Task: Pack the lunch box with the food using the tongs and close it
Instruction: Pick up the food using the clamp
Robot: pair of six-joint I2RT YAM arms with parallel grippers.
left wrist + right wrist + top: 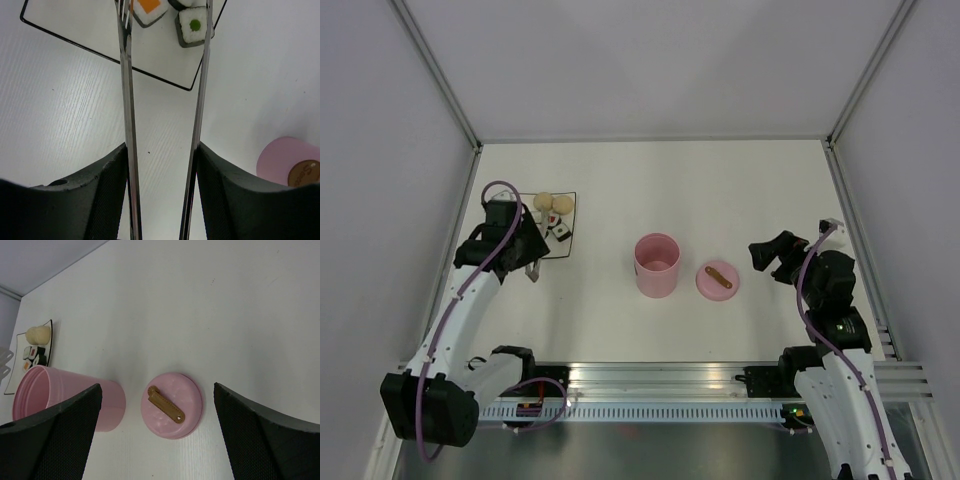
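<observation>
The pink lunch box (657, 265) stands open and upright mid-table, also seen in the right wrist view (65, 400). Its lid (718, 281) with the brown strap lies flat just to the right (172, 405). My left gripper (161, 145) holds the silver tongs (127, 110), its fingers (105, 190) pressing both arms from outside. The tong tips stand apart around the food (194, 25), sushi-like pieces on a black-edged plate (75, 25). Beige balls (552, 203) lie at the plate's far side. My right gripper (157, 385) hangs open to the right of the lid, holding nothing.
The plate (570, 195) lies at the table's left, close to the left wall. Grey walls enclose the table on three sides. An aluminium rail (660, 380) with the arm bases runs along the near edge.
</observation>
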